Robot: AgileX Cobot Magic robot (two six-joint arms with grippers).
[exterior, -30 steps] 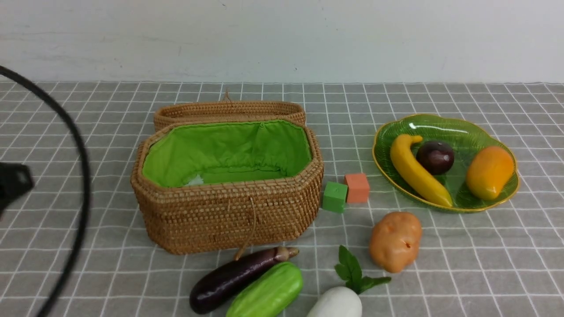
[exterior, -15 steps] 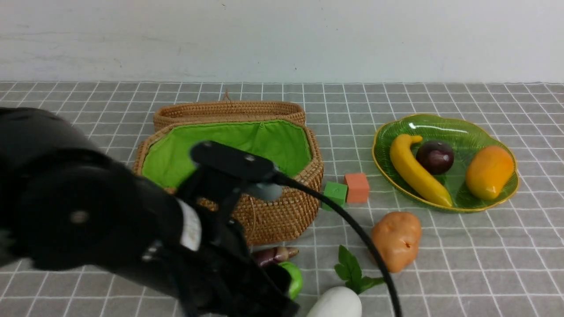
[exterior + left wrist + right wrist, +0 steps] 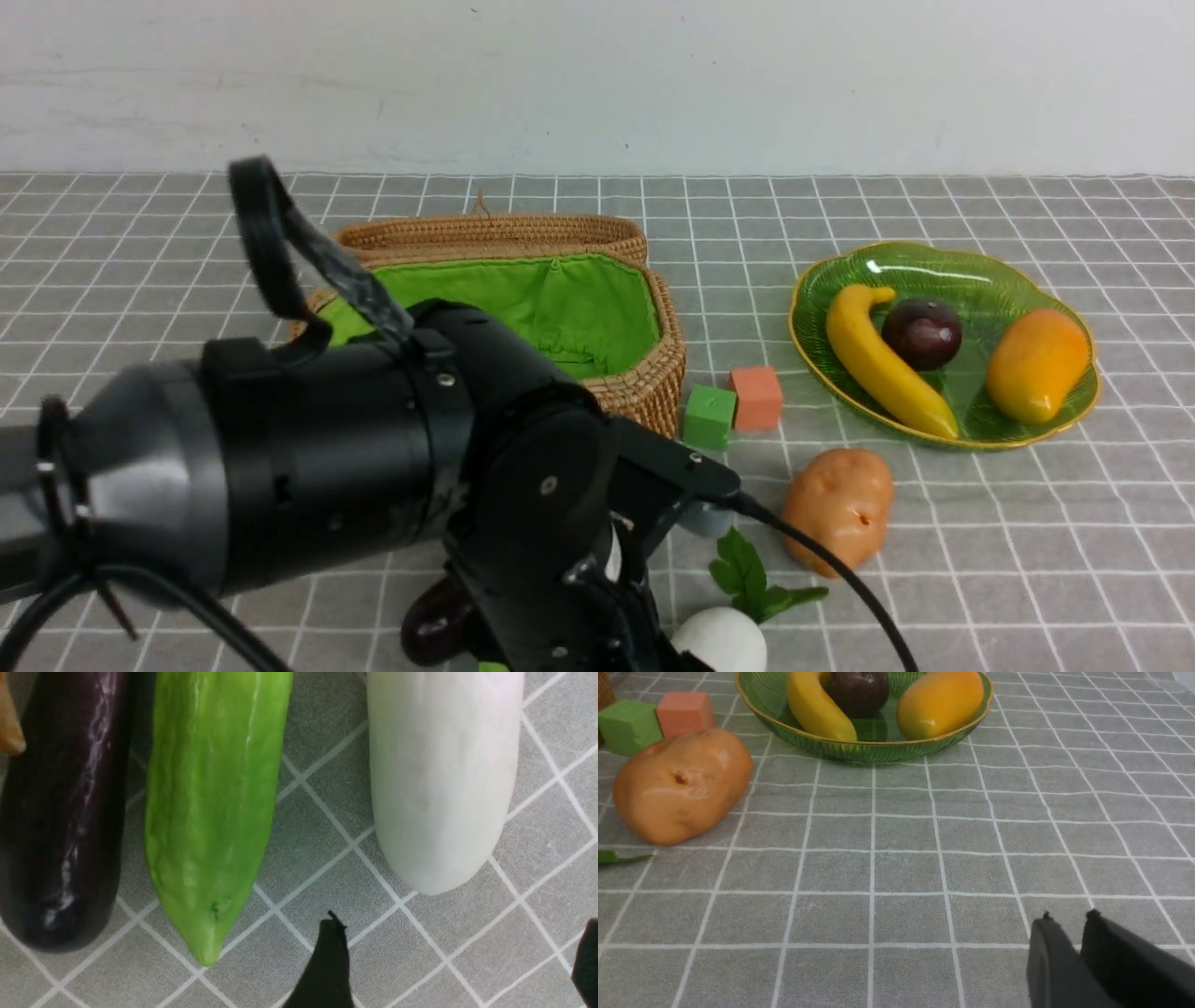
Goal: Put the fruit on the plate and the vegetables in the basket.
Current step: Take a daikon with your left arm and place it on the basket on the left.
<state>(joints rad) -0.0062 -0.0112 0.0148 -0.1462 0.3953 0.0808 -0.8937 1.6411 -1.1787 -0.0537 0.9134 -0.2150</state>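
The banana [image 3: 882, 359], the dark purple fruit [image 3: 922, 333] and the mango [image 3: 1036, 364] lie on the green plate [image 3: 943, 271]. The eggplant [image 3: 60, 812], cucumber [image 3: 210, 802] and radish [image 3: 444, 779] lie side by side on the cloth in front of the basket [image 3: 644, 383]. The potato [image 3: 837, 509] lies right of them. My left gripper [image 3: 460, 952] is open and empty, just above the cloth by the radish's blunt end. My left arm [image 3: 373, 467] hides much of the basket and most of the eggplant [image 3: 431, 625]. My right gripper [image 3: 1069, 917] is slightly open and empty, low over bare cloth.
A green cube [image 3: 709, 417] and an orange cube [image 3: 756, 398] sit between the basket and the plate. The basket's lid [image 3: 495, 233] lies open behind it. The radish's leaves [image 3: 752, 574] point toward the cubes. A black cable [image 3: 840, 579] trails from my left wrist.
My left arm has swung in from the left edge, across the front of the basket, and down over the eggplant and cucumber. The objects have not moved.
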